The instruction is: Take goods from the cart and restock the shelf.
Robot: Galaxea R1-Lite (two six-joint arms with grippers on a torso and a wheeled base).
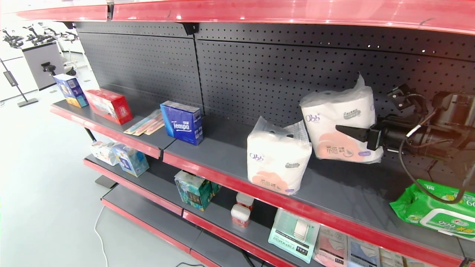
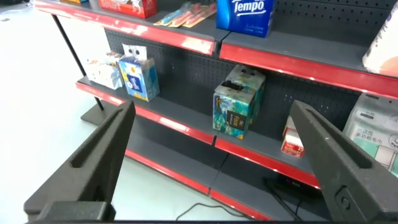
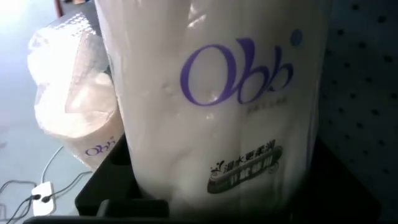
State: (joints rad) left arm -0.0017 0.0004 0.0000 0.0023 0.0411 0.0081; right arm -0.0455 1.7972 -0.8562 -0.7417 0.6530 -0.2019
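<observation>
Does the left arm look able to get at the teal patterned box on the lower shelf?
Probably yes: the left gripper is open, and nothing stands before the teal box.

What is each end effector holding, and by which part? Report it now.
The right end effector grips the tissue roll pack across its lower half, one finger on its front face. The left end effector is open and empty.

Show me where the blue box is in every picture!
Head view: the blue box stands between the toothbrushes and the white packs.
Left wrist view: the blue box stands beside the toothbrushes, partly cut off.
Right wrist view: not in it.
Shared landmark: the black pegboard at the back, seen in all three.
</observation>
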